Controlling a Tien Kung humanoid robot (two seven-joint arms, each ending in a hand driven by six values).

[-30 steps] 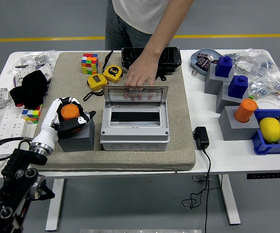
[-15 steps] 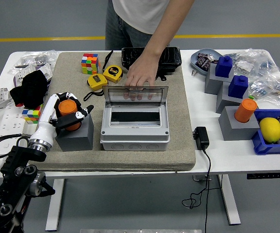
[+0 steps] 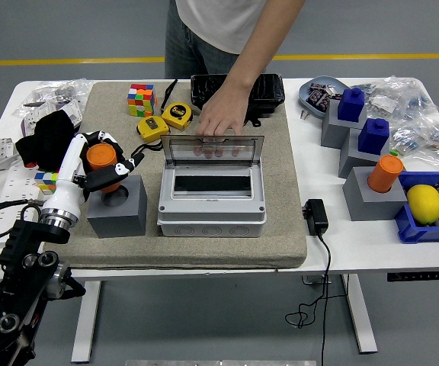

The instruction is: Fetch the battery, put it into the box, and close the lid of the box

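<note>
One orange cylindrical battery (image 3: 101, 162) pinched in left hand (image 3: 97, 166), clear above one grey block (image 3: 117, 216), left of open grey plastic box (image 3: 212, 200), lid (image 3: 213, 149) steadied by person's hand (image 3: 221, 114).

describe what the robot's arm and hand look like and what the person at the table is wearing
Only the left arm shows: black, jointed metal with round fittings and a black cable looping off it, then a silver ring at the wrist. The left hand has a white shell and black fingers with white patches. The person wears a white short-sleeved shirt and dark jeans.
</note>
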